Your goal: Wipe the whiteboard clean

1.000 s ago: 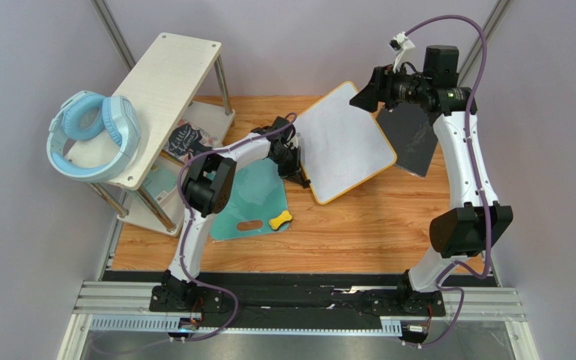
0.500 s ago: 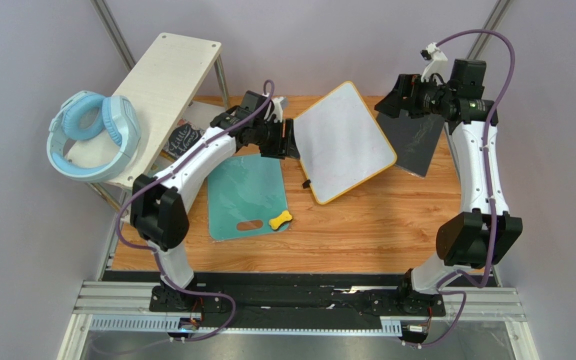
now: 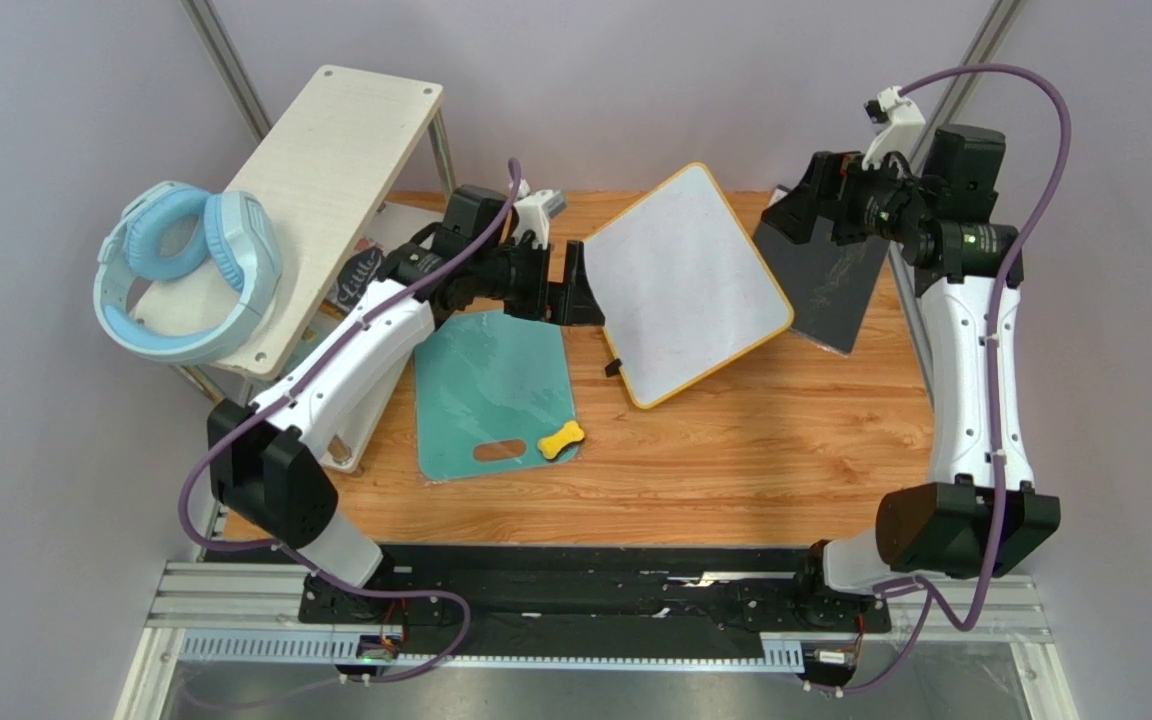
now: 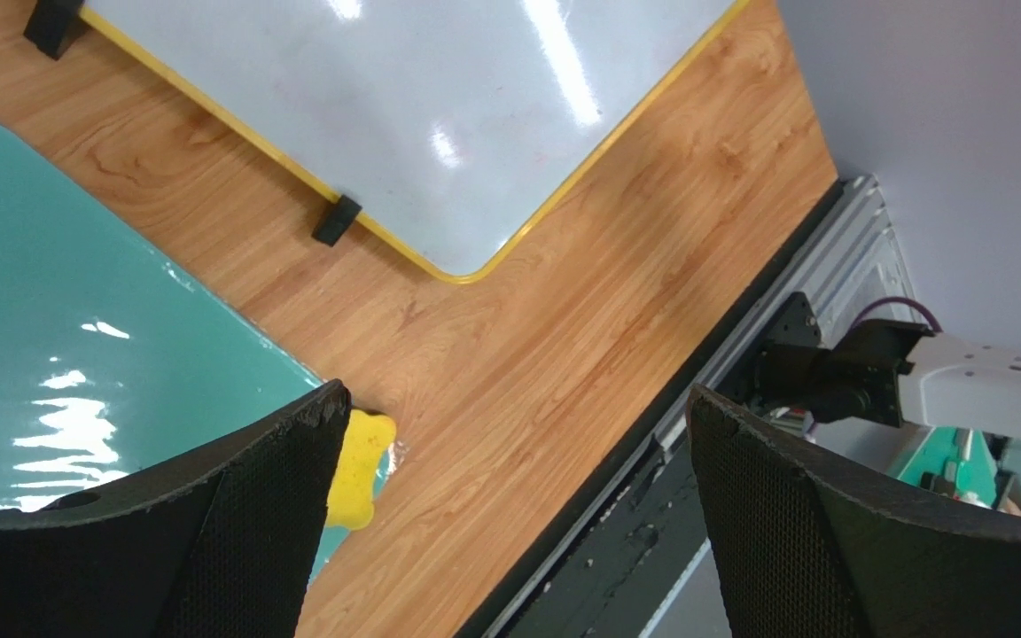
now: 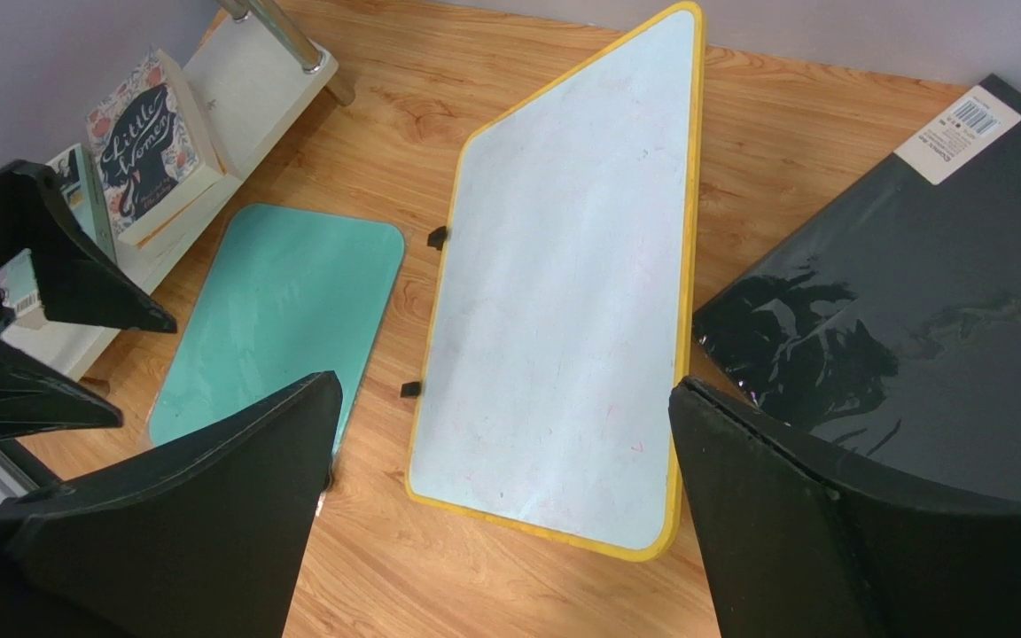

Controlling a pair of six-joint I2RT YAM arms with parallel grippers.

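The whiteboard [image 3: 687, 285] stands tilted at the back middle of the wooden table, yellow-framed and turned at an angle. Its surface [image 5: 569, 306] carries no writing, only faint pinkish smudges. My left gripper [image 3: 582, 288] hovers open beside the board's left edge, and nothing sits between its fingers [image 4: 516, 399]. Over the board's far right corner my right gripper [image 3: 796, 203] is raised and open, also with nothing in it [image 5: 503, 386]. From the left wrist, the whiteboard [image 4: 409, 106] shows its near corner and small black feet.
A teal cutting board [image 3: 495, 393] lies left of the whiteboard with a small yellow bone-shaped piece [image 3: 560, 440] at its near corner. A dark grey panel [image 3: 826, 278] lies to the right. A white shelf [image 3: 312, 180] with blue headphones [image 3: 184, 270] and a book [image 5: 150, 146] stands at the left.
My left gripper has opened and pulled up and back from the board's lower left edge. The right gripper has opened wider and drawn back to the right.
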